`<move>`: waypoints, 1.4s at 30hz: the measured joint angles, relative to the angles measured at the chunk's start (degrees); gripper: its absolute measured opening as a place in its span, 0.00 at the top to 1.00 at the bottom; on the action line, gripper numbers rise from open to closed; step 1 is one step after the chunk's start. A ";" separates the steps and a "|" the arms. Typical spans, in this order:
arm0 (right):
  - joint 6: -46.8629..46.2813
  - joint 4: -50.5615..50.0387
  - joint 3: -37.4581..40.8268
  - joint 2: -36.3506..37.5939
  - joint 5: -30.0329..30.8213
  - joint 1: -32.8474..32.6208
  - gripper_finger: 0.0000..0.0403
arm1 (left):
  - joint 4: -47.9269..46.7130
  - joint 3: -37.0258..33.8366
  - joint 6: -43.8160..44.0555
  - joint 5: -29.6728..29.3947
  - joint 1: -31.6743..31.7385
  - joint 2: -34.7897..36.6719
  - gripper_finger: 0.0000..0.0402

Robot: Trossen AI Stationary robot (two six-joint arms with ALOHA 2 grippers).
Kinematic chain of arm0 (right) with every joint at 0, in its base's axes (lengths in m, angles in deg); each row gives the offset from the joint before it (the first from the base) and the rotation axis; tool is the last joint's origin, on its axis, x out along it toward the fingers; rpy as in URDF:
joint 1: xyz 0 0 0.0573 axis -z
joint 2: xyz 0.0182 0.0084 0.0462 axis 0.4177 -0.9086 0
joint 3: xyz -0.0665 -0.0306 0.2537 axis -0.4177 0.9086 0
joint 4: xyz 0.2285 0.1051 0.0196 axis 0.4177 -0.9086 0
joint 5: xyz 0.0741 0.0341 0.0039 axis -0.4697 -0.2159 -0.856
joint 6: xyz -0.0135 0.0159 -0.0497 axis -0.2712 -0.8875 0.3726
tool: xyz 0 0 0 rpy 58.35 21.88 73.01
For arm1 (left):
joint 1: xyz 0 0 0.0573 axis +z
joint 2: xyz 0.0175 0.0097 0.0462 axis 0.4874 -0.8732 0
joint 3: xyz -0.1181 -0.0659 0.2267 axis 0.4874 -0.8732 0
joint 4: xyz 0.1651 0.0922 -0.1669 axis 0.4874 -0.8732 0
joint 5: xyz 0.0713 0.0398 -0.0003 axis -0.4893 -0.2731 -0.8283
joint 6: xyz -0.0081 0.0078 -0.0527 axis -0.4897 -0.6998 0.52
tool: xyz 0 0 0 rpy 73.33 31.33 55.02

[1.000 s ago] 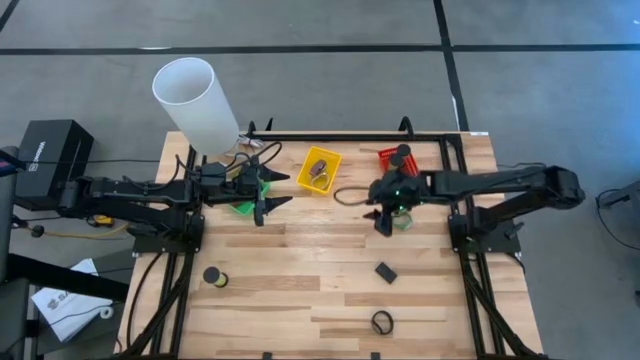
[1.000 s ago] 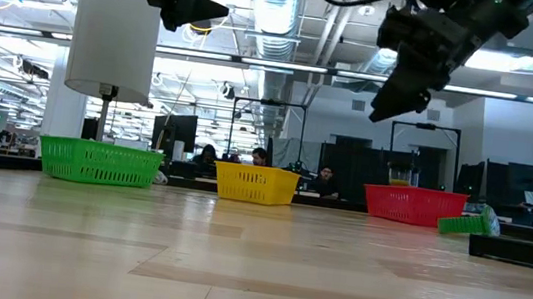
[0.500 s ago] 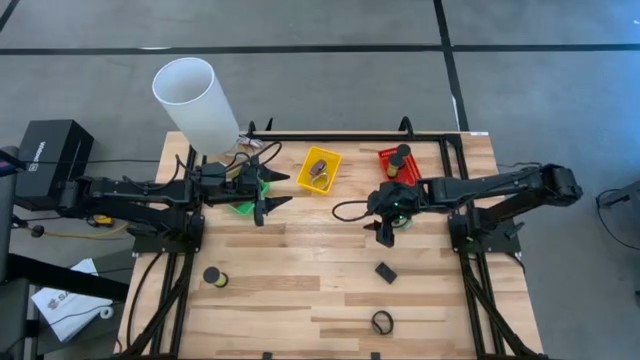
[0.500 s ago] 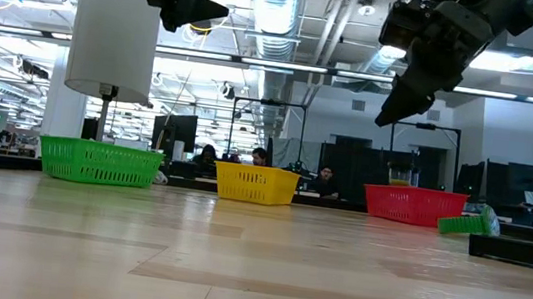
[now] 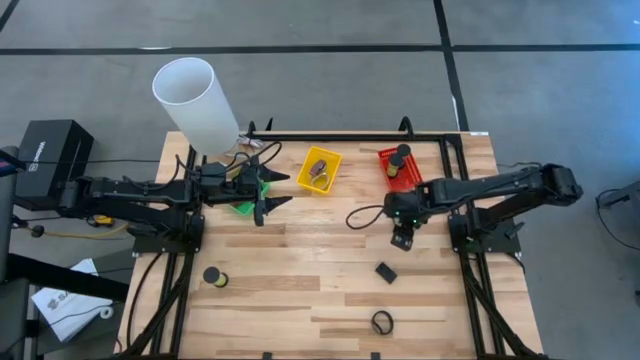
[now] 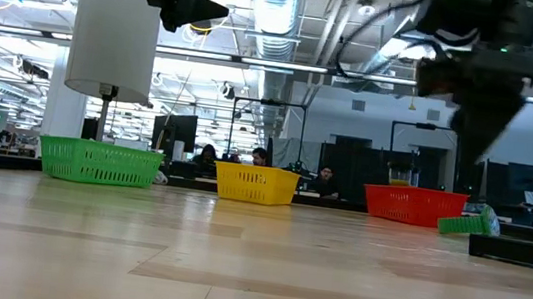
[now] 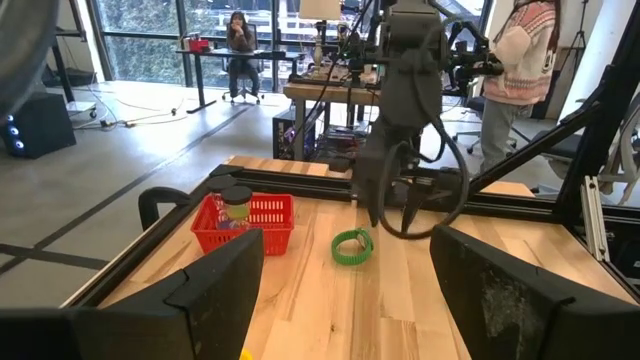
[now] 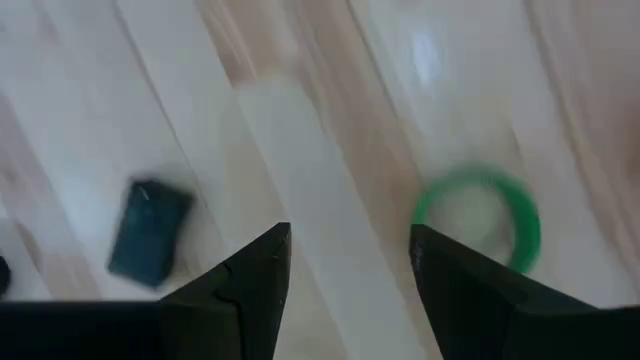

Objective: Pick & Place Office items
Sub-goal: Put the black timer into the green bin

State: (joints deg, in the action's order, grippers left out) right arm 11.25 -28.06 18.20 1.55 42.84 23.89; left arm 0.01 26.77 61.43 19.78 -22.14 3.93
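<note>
Overhead, right gripper (image 5: 401,236) hangs jaws apart and empty above the green ring (image 7: 352,246) on the bare boards, seemingly lining up a grab, dark clip (image 5: 386,271) just beside; left gripper (image 5: 268,190) waits wide open, empty, over the green basket (image 6: 100,162).

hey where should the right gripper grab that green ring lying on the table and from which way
The green ring lies flat on the wood, so coming straight down from above looks best. Pinch one side of the band, one finger inside the hole and one outside. The right gripper is open and points down with the ring just off to one side, so a short shift should line it up.
</note>
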 joint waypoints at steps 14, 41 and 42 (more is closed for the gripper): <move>-14.97 8.78 0.00 -0.07 -0.62 -13.45 0.52 | -0.02 0.00 0.00 0.00 0.02 0.00 0.30; -37.14 13.58 -2.65 -16.83 4.01 -24.61 0.52 | -0.07 0.00 1.61 0.00 0.02 0.00 0.30; -37.15 13.35 -3.34 -17.49 4.00 -24.34 0.52 | -0.07 0.00 1.60 0.00 0.00 0.00 0.30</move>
State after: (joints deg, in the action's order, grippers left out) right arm -25.90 -14.71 14.86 -15.94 46.84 -0.46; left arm -0.06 26.77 63.03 19.78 -22.14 3.93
